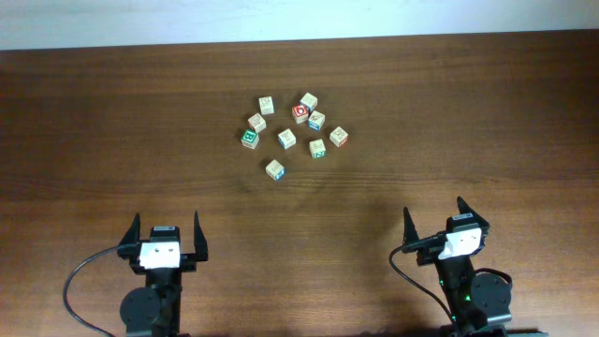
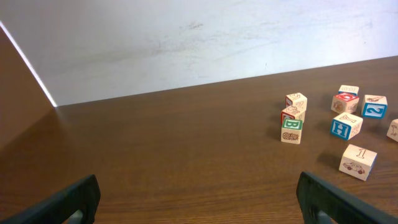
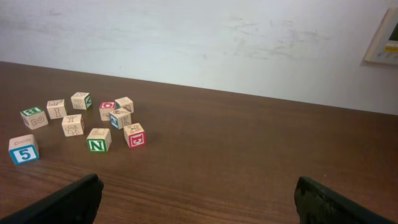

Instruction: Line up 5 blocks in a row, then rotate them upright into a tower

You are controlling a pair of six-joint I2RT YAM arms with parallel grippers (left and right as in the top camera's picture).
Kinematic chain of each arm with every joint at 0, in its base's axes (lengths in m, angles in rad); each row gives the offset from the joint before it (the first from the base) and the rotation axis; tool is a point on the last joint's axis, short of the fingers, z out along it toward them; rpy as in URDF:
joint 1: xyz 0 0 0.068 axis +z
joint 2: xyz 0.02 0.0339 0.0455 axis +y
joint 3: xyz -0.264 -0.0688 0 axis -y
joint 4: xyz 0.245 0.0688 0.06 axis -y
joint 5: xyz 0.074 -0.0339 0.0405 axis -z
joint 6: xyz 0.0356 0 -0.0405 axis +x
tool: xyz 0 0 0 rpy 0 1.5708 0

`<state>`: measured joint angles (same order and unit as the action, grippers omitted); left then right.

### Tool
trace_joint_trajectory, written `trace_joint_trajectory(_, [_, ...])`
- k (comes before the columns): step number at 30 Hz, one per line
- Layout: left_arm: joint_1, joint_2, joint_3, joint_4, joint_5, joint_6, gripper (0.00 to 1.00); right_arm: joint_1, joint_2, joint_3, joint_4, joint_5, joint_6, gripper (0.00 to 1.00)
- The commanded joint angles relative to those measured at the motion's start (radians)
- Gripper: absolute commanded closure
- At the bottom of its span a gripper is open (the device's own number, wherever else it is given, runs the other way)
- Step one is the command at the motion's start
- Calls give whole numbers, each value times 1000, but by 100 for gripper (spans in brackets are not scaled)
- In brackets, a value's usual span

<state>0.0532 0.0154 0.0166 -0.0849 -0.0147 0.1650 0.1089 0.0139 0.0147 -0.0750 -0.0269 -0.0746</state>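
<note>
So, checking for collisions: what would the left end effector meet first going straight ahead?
Probably nothing: the left end effector faces bare table up to the wall; the blocks sit off to its right.

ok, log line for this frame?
phase: pre-contact | left gripper: open, empty | right gripper: open, empty | blocks: clustered, apart from both grippers

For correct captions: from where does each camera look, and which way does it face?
Overhead: above the dark brown wooden table, looking forward and down on the cluster of small pale wooden alphabet cubes; both arms show, left gripper and right gripper open.
Left wrist: low on the left arm, facing the white wall; cubes at right; own black fingers in bottom corners.
Right wrist: low on the right arm, facing the same wall; cubes at left; own black fingers likewise.
Shared: both wrist views see the same cubes and wall.
</note>
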Motion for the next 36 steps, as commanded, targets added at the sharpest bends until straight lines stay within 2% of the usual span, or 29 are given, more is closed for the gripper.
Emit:
trace_joint_trajectory(1, [5,-8,-7,5,14,13,1,-5,-5,6,3,13,0,2])
trace_joint_trajectory(5, [5,-4,35,5,15,13,1,-5,26,85,-1,13,0,2])
trace_joint_trajectory(7, [5,57,100,-8,15,13,1,-5,152,190,-1,12,0,2])
trace_joint_trajectory(11, [5,301,281,-8,15,13,1,-5,461,453,-45,0,0,2])
trace_joint_trajectory(13, [5,517,465,-77,18,13,1,-5,672,683,-239,-23,0,2])
trace_joint_trajectory(17, [5,959,925,-409,49,13,1,-5,930,1026,-545,-80,0,2])
trace_joint_trajectory(19, [4,1260,1247,-659,148,13,1,-5,1107,1226,-722,-126,0,2])
trace_joint_trajectory(21, [1,1450,1464,-851,161,12,1,-5,1243,1368,-848,-179,0,2])
trace_joint_trajectory(22, [-12,1600,1645,-1019,167,11,1,-5,1340,1456,-913,-225,-1,2])
trace_joint_trajectory(23, [-27,1714,1774,-1128,232,9,1,-5,1432,1525,-954,-314,-47,2])
trace_joint_trajectory(24, [-40,1783,1835,-1162,309,9,1,-5,1470,1541,-945,-357,-49,2])
trace_joint_trajectory(25, [-53,1822,1843,-1155,342,9,1,-5,1513,1542,-901,-416,-41,2])
trace_joint_trajectory(26, [-76,1867,1843,-1131,377,6,1,-5,1578,1542,-851,-573,-37,2])
trace_joint_trajectory(28, [-105,1894,1843,-1122,449,5,1,3,1668,1542,-811,-639,-37,5])
trace_joint_trajectory(29, [-118,1899,1843,-1095,448,2,1,13,1710,1542,-808,-635,-35,20])
trace_joint_trajectory(30, [-138,1904,1843,-1090,420,-32,1,31,1761,1542,-799,-592,26,27])
trace_joint_trajectory(32, [-231,1947,1843,-1106,249,-22,9,57,1828,1542,-789,-443,171,31])
trace_joint_trajectory(34, [-322,2027,1843,-1101,226,135,11,54,1838,1542,-799,-377,223,32])
trace_joint_trajectory(35, [-351,2074,1843,-1096,214,186,16,53,1838,1542,-810,-356,223,32])
trace_joint_trajectory(36, [-373,2122,1843,-1094,172,189,30,54,1838,1542,-816,-350,222,31])
